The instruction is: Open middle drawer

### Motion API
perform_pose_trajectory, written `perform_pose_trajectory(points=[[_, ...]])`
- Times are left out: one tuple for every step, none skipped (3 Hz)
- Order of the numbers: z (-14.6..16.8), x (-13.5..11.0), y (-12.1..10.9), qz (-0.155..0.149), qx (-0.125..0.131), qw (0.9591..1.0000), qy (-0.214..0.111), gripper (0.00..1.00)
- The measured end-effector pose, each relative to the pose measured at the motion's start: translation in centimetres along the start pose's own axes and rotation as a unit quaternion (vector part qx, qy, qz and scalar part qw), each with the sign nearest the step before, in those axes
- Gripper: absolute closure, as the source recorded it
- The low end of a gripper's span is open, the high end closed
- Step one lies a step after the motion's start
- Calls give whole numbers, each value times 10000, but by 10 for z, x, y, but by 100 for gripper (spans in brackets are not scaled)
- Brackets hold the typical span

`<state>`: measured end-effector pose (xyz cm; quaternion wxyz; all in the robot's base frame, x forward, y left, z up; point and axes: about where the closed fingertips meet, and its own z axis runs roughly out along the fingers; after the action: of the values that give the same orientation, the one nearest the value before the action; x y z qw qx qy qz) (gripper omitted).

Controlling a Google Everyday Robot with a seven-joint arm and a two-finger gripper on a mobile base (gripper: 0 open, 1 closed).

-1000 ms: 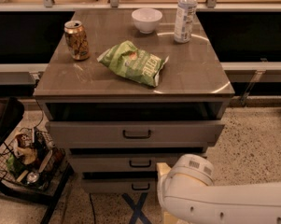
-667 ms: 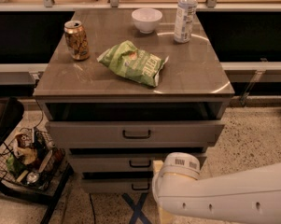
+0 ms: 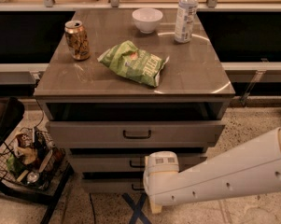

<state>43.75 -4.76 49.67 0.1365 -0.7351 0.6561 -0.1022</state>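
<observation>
The job has hardly begun. The middle drawer (image 3: pixel 98 163) looks shut, tucked back under the top drawer (image 3: pixel 84 134), and nothing has pulled it out yet. It sits in the middle of the cabinet (image 3: pixel 42 101), above the bottom drawer (image 3: pixel 107 185). Its small dark handle (image 3: pixel 136 164) is half hidden. A big white arm (image 3: pixel 224 176) comes in from the right, low down. The gripper (image 3: pixel 159 162) at its tip is right in front of the middle drawer, close by the handle. I cannot tell if the gripper is open or closed, and I cannot tell if it touches the handle, because the white end of the arm is in the way. I think what is left is to get hold of the handle and pull the drawer straight out. The top of the cabinet is smooth, brown and a bit shiny. On it are a can (image 3: pixel 77 40) at the left, a white bowl (image 3: pixel 147 19) at the back, a bottle (image 3: pixel 186 14) just beside the bowl, and a green bag of chips (image 3: pixel 133 63) in the middle. The floor (image 3: pixel 252 125) is speckled, with a blue cross (image 3: pixel 137 209) on it. A wire basket (image 3: pixel 50 146) full of odd things sits on the left.
</observation>
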Motion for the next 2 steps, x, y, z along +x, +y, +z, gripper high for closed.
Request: perform_pose_trajectory(points=[[32, -12, -3, -215, -34, 9997, -69, 0], [56, -23, -2, -387, -133, 9990, -151, 0]])
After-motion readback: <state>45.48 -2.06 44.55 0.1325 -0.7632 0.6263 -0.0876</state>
